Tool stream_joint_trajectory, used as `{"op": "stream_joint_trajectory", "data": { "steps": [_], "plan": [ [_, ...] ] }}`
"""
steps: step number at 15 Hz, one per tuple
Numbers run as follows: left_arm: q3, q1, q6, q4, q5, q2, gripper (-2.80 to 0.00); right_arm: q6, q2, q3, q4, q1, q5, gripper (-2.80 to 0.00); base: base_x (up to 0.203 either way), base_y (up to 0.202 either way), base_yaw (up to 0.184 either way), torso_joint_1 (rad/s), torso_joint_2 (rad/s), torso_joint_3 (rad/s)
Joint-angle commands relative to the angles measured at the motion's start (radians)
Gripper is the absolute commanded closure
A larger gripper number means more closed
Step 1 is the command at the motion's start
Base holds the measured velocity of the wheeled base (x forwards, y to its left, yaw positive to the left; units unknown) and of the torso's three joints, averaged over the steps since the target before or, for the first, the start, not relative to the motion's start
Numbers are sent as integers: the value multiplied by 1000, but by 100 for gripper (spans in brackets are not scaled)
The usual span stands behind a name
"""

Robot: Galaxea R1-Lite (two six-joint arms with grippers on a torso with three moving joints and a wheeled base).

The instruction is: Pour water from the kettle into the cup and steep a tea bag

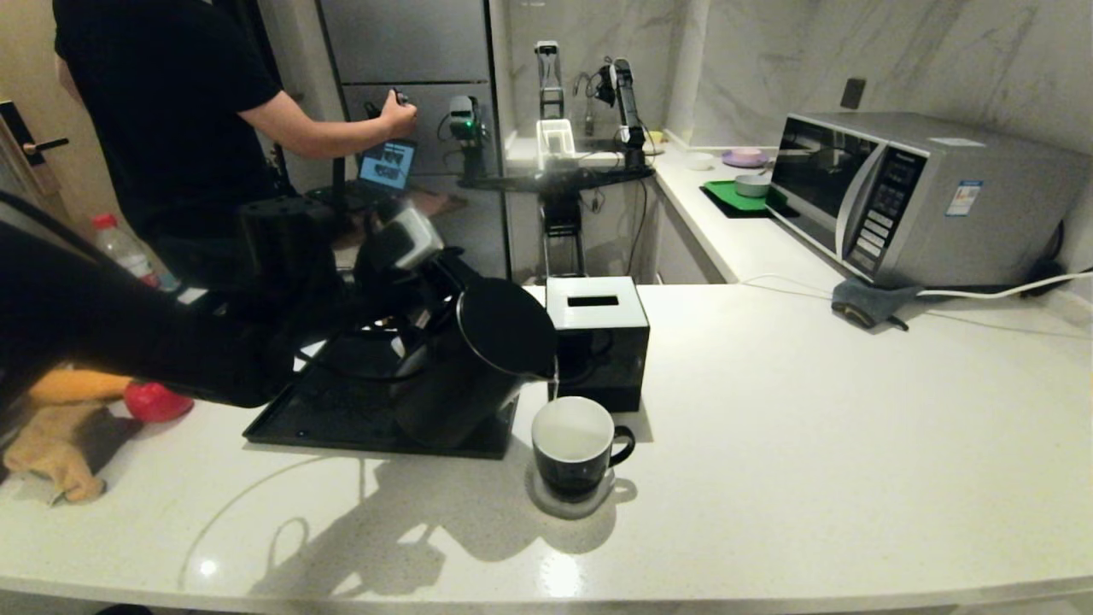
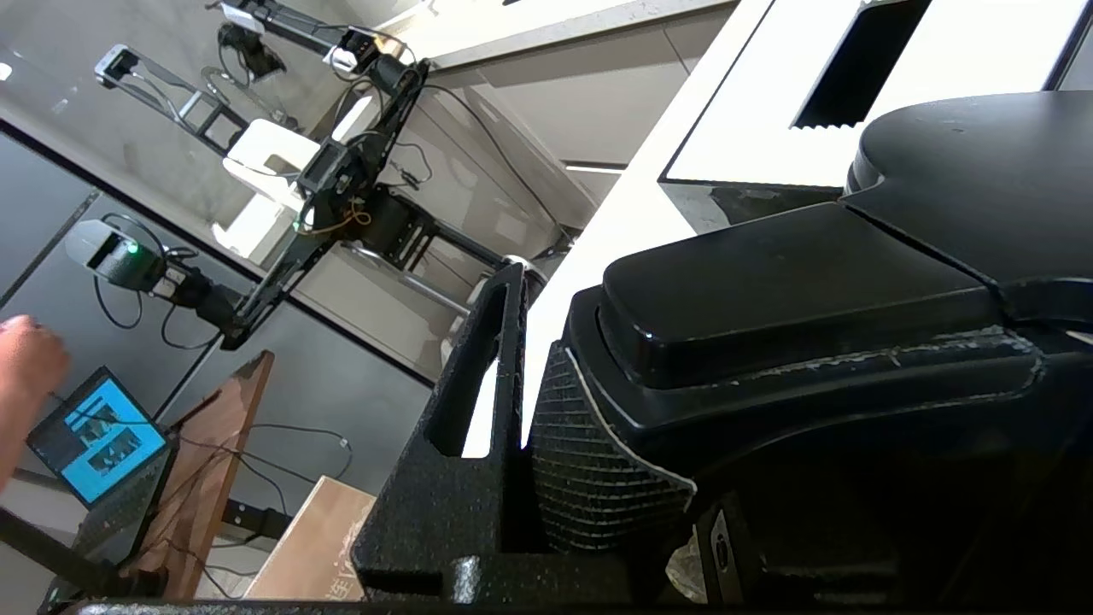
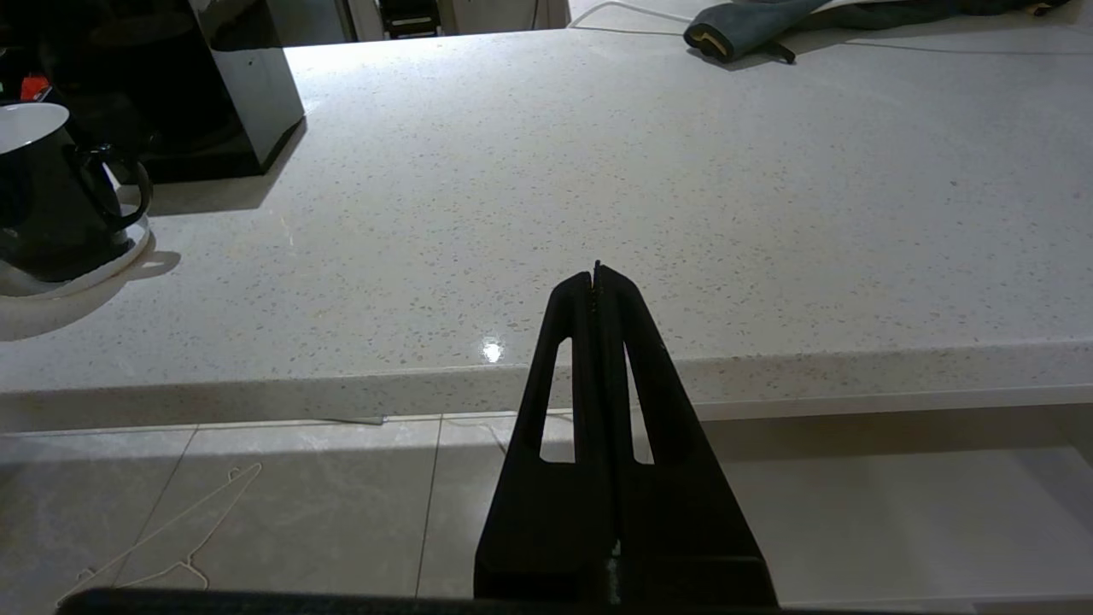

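Your left gripper (image 1: pixel 410 337) is clamped on the handle of the kettle (image 1: pixel 478 363) and holds it tipped toward the cup (image 1: pixel 574 448), so the spout hangs just above the cup's rim; a thin thread of water (image 1: pixel 555 380) falls from the spout into the white inside; the tilt is what keeps the flow going, and the lid faces the camera because the body leans well over. In the left wrist view the ribbed pad of one finger (image 2: pixel 589 461) presses flat against the kettle's black handle (image 2: pixel 794 299). The cup stands upright on a pale coaster (image 1: pixel 570 504), handle turned to your right, near the front of the counter (image 1: pixel 811 410). No tea bag shows in any view.

Your right gripper (image 3: pixel 596 282) rests parked above the counter's height, its fingers pressed together and empty.

Around the pour: a black tray (image 1: pixel 341 418) lies under the kettle; a black tissue box (image 1: pixel 598 337) sits directly behind the cup, close to the spout, and looks the likeliest thing to clip when you right the kettle; a microwave (image 1: pixel 922 196) stands well off to the right; a person (image 1: pixel 188 111) works at a laptop beyond the counter.
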Motion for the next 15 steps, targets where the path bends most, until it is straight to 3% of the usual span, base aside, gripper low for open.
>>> {"op": "stream_joint_trajectory", "data": {
  "steps": [1,15],
  "plan": [
    [-9,-2,20,4,-3,0,0,1,1,0,0,-1,0,0,0,0,0,0,0,0],
    [-16,-18,30,10,11,-2,0,1,1,-1,0,-1,0,0,0,0,0,0,0,0]
  ]
}}
